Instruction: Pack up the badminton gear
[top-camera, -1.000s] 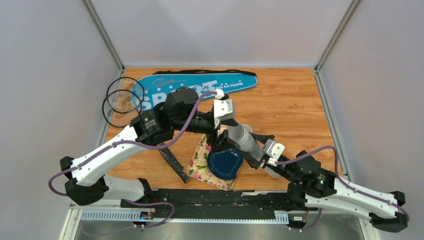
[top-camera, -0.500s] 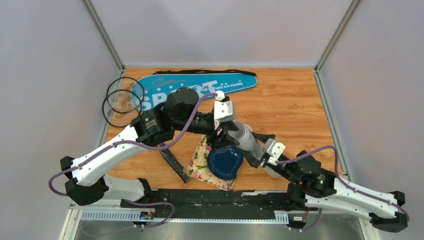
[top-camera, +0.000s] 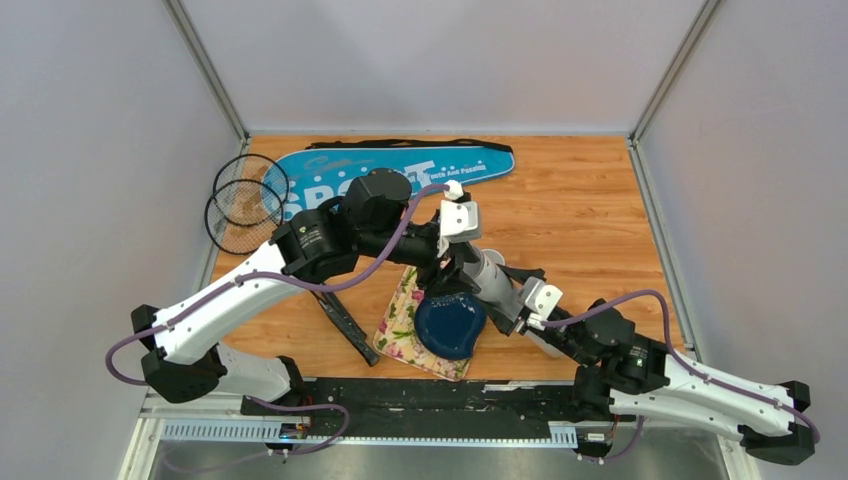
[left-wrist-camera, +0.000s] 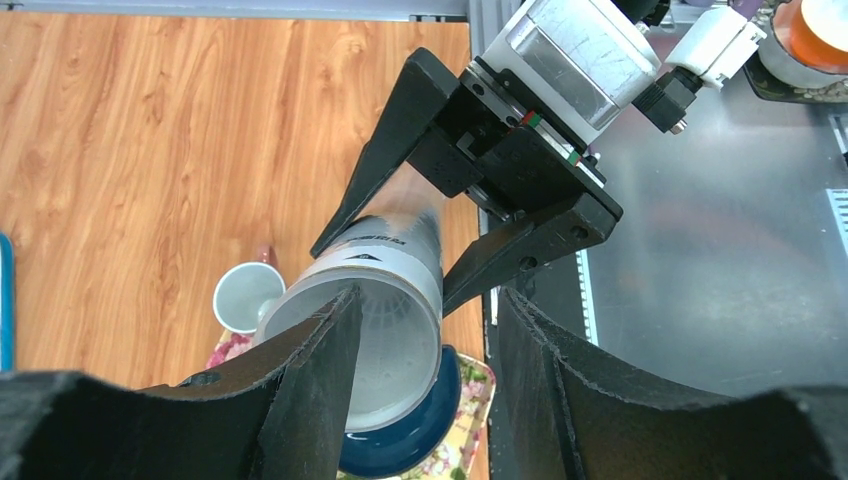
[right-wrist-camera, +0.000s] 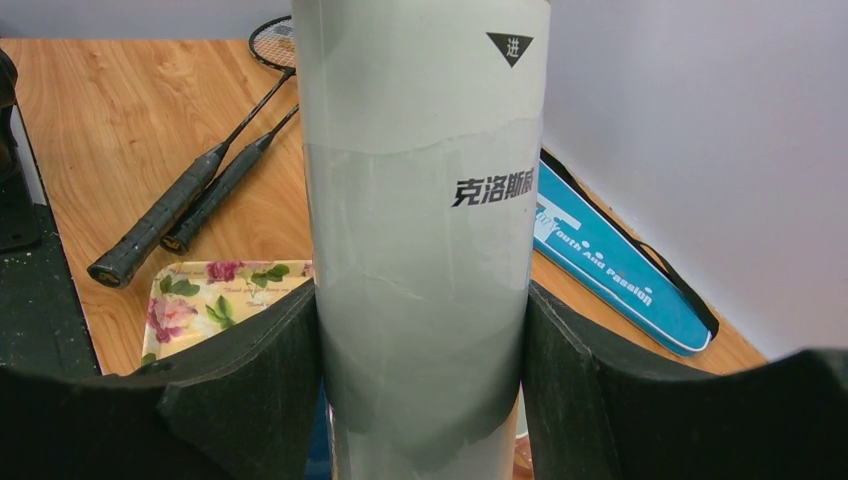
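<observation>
Over wooden table (top-camera: 580, 200), right gripper (right-wrist-camera: 420, 312) clamps white tube (right-wrist-camera: 420, 150), left gripper (left-wrist-camera: 425, 300) apart at its mouth.

Both white arms (top-camera: 225, 305) have black joints (top-camera: 310, 240), purple cables (top-camera: 395, 232), black-fingered grippers (left-wrist-camera: 428, 300).

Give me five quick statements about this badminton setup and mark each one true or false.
1. The right pincer clamps the white tube. True.
2. Both rackets are packed inside the blue bag. False: they lie out on the table, outside it.
3. The tube's end facing the left pincer is open. True.
4. The plate is red. False: it is dark blue.
5. The bag lies next to the arm bases. False: it lies at the table's far side.
</observation>
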